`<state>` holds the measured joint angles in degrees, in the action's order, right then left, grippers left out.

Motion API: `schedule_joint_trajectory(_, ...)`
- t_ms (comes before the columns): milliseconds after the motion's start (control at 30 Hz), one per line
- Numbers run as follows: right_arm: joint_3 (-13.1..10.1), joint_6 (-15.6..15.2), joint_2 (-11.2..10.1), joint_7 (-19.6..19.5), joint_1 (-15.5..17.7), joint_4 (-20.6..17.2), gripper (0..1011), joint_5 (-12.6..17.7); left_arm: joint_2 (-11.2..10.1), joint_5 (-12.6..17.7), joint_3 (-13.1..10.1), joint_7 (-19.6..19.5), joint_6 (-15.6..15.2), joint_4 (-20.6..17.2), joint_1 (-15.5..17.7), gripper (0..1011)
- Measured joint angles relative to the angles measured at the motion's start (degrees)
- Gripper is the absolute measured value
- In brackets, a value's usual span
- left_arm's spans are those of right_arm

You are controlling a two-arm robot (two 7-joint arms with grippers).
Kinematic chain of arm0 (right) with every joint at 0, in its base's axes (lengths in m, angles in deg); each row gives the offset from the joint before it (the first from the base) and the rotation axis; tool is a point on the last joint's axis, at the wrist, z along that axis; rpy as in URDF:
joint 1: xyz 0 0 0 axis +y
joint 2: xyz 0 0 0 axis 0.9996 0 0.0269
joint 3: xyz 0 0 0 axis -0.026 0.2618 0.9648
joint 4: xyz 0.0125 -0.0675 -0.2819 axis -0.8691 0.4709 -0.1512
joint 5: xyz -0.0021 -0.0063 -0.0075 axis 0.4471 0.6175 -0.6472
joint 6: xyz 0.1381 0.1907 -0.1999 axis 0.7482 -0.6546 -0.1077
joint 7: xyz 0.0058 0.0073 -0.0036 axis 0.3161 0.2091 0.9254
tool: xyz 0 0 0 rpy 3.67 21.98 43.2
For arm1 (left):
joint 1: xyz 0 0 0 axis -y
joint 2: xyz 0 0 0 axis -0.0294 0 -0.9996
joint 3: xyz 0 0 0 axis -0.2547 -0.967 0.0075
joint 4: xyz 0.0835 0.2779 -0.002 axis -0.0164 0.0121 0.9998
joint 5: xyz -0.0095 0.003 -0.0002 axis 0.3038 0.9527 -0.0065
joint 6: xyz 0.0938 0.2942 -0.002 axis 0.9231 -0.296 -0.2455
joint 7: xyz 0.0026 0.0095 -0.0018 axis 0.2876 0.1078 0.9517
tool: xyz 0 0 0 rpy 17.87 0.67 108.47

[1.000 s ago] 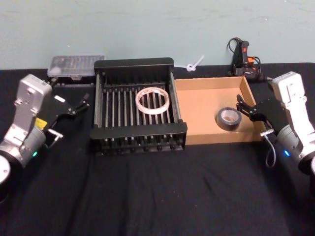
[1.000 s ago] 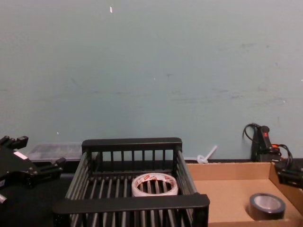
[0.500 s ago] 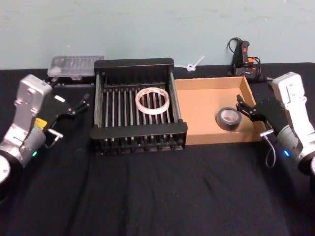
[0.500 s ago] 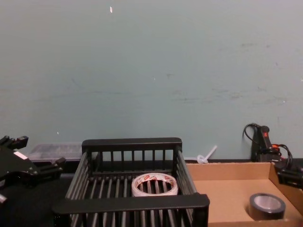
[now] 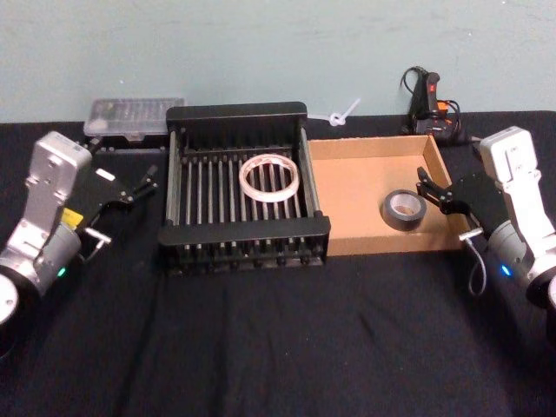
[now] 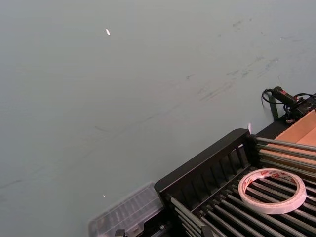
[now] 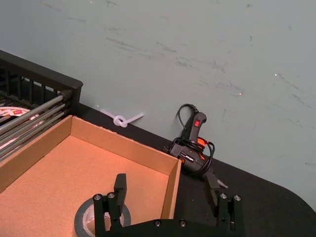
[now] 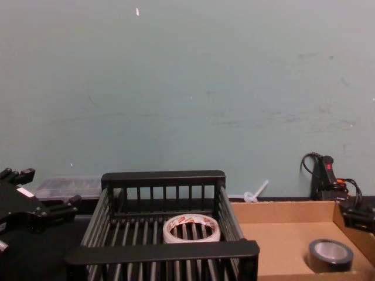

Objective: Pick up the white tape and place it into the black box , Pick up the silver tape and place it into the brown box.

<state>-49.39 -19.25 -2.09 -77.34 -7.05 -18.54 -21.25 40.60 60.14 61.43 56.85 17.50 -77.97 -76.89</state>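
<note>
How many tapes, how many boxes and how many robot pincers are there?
Tapes: 2, the white tape and the silver tape.
Boxes: 2, the black box and the brown box.
Pincers: 2, the left pincer and the right pincer, both open.
Total: 6.

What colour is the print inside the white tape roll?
Red on white, on the white tape's inner core; clearest in the chest view.

Red print on the white tape [image 6: 272,190] core, perhaps lettering, too small to read.
</note>
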Motion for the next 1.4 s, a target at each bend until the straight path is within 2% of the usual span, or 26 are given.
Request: schedule_joint_trajectory(1400,0.0,-0.04,-0.02,0.0,0.0,0.01,1002,0.07,0.0,0.0,0.0,0.0,0.0,0.0,0.0,1002)
